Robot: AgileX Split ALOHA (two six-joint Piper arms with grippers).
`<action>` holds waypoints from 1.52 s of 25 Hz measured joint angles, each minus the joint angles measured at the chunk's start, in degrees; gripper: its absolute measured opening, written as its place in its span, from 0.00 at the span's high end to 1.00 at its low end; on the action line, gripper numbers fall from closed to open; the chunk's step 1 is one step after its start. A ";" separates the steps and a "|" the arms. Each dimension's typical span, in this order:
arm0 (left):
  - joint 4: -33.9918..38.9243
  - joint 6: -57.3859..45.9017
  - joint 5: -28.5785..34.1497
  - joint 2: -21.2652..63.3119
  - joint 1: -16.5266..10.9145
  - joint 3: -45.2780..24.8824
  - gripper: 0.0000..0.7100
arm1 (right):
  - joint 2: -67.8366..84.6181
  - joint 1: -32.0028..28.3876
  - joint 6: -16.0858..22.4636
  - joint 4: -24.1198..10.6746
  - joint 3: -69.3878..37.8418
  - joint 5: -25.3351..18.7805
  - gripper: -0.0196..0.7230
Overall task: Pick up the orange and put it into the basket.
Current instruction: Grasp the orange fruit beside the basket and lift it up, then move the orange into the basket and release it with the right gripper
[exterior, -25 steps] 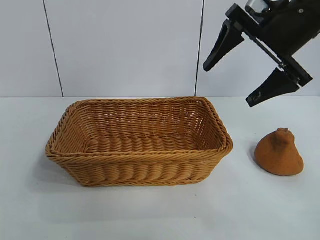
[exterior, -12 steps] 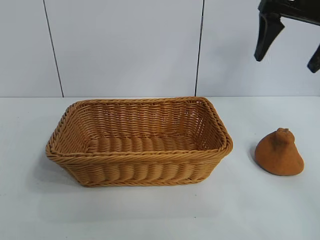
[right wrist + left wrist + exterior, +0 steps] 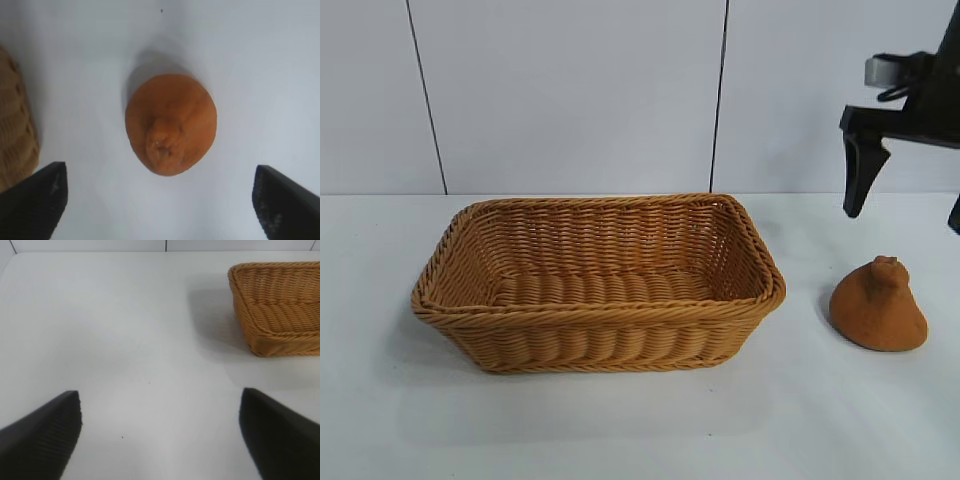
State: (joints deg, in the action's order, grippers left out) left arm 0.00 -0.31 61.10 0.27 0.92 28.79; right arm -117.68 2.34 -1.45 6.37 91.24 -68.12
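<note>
Orange sits lower right on the counter, your right pincer spread wide and empty above. It looks light, matte, grippy; pinch its broad base.

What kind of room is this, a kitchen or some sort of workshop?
Probably a robot test bench, not a kitchen: a bare white table against plain white wall panels, only a wicker basket and an orange as props, and the right gripper hanging open above the orange.

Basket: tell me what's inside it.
Nothing shows inside the basket: only its bare woven floor and walls. The near wall hides a strip of the floor. The orange sits on the table beside it, below the open right gripper.
</note>
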 joint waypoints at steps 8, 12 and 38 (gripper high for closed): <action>0.00 0.00 0.00 0.00 0.00 0.00 0.14 | -8.40 0.00 0.00 0.28 0.00 1.11 0.04; 0.00 0.00 0.00 0.00 0.00 0.00 0.14 | -8.94 0.00 0.00 0.39 0.00 1.39 0.28; 0.00 0.00 0.00 0.00 0.00 0.00 0.14 | 7.33 0.13 -0.16 4.74 12.88 -1.76 0.94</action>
State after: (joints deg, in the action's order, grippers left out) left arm 0.00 -0.31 61.10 0.27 0.92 28.79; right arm -110.36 2.48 -1.62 11.11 104.12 -69.87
